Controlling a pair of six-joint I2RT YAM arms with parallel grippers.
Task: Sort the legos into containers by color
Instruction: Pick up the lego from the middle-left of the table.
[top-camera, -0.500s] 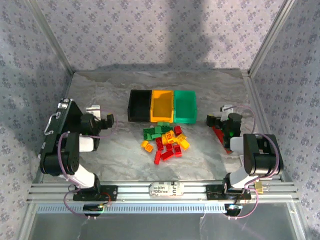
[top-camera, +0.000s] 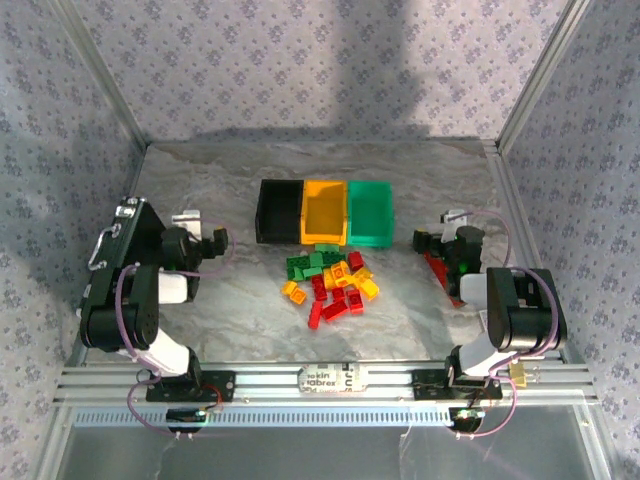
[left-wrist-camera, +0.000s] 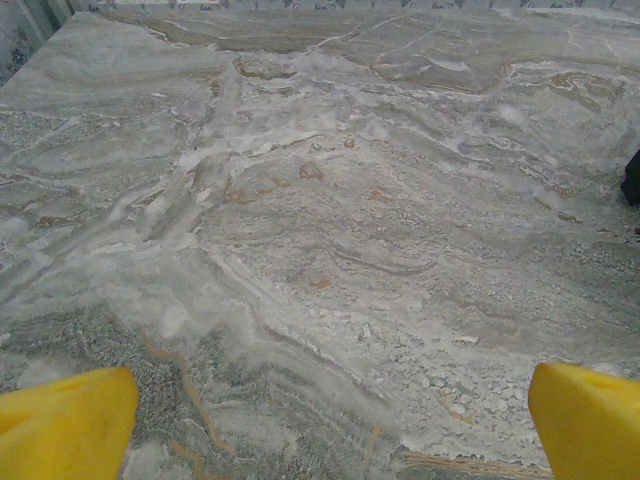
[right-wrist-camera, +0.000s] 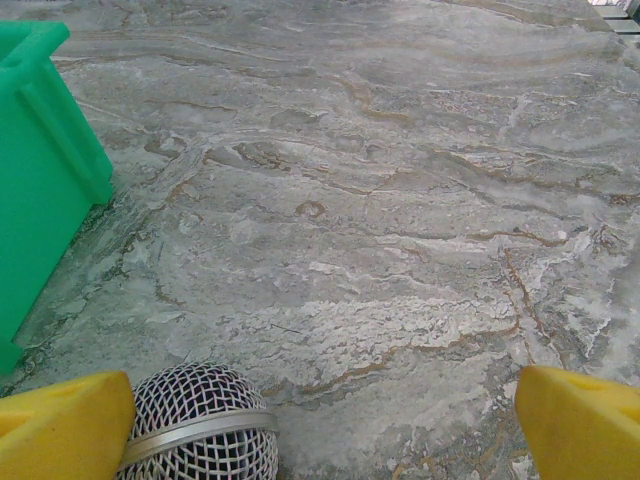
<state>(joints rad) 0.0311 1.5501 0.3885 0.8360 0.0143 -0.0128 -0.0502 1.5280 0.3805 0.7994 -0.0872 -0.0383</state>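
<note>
The legos (top-camera: 330, 282), red, yellow and green bricks, lie in a loose pile at the table's middle. Just behind the pile three containers stand in a row: black (top-camera: 279, 210), yellow-orange (top-camera: 325, 212) and green (top-camera: 371, 212). My left gripper (top-camera: 215, 240) hovers left of the pile. In the left wrist view it (left-wrist-camera: 330, 430) is open, its yellow fingertips (left-wrist-camera: 65, 425) wide apart over bare marble. My right gripper (top-camera: 438, 238) is right of the green container. It (right-wrist-camera: 325, 425) is open too, with that container's (right-wrist-camera: 40, 170) corner at the left.
A red microphone (top-camera: 440, 275) lies under the right arm. Its round metal-mesh head (right-wrist-camera: 200, 425) rests on the table beside the right gripper's left fingertip (right-wrist-camera: 65, 425). A dark edge (left-wrist-camera: 632, 178) shows at the far right of the left wrist view. Metal posts and patterned walls enclose the table (top-camera: 230, 300).
</note>
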